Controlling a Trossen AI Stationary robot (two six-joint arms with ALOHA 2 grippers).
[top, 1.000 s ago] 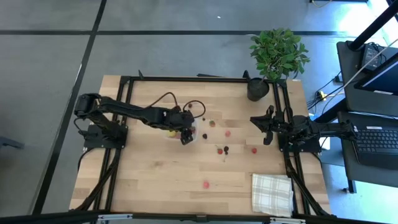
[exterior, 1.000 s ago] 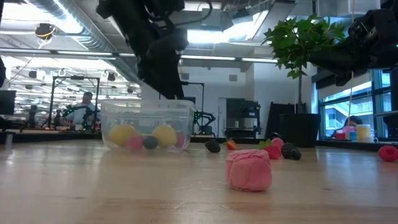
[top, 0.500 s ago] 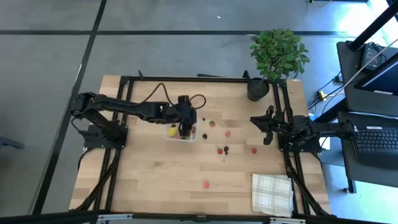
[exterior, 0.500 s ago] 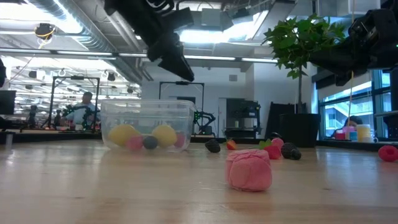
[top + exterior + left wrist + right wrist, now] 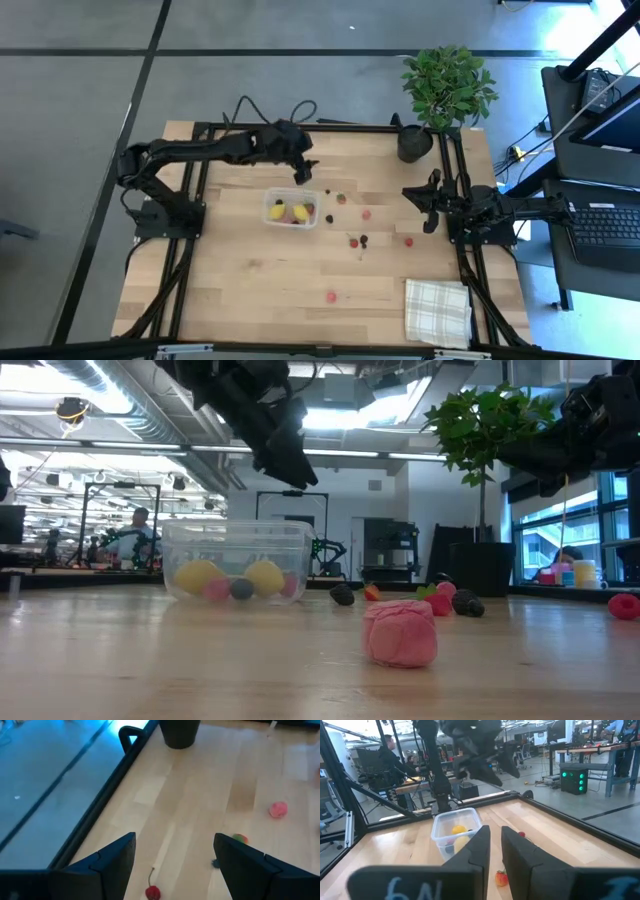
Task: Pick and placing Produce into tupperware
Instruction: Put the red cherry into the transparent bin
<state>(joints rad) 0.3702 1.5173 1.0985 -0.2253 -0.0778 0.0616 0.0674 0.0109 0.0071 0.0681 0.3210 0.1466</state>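
Observation:
The tupperware is a clear tub near the table's middle, holding two yellow lemon-shaped pieces and a few small balls. Loose produce lies to its right: small red and dark pieces and a pink berry nearer the near edge. My left gripper hangs open and empty above the table, just beyond the tub's far side; its wrist view shows a red cherry below the fingers. My right gripper waits shut at the table's right side, above the table.
A potted plant stands at the far right corner, its dark pot ahead of my left gripper. A checked white cloth lies at the near right corner. Black frame rails run along the table's edges. People show in the room behind.
My left gripper has risen out of the tupperware and swung toward the table's far edge, now hanging clear above the wood beyond the tub. The tub and the produce in it have stayed in place.

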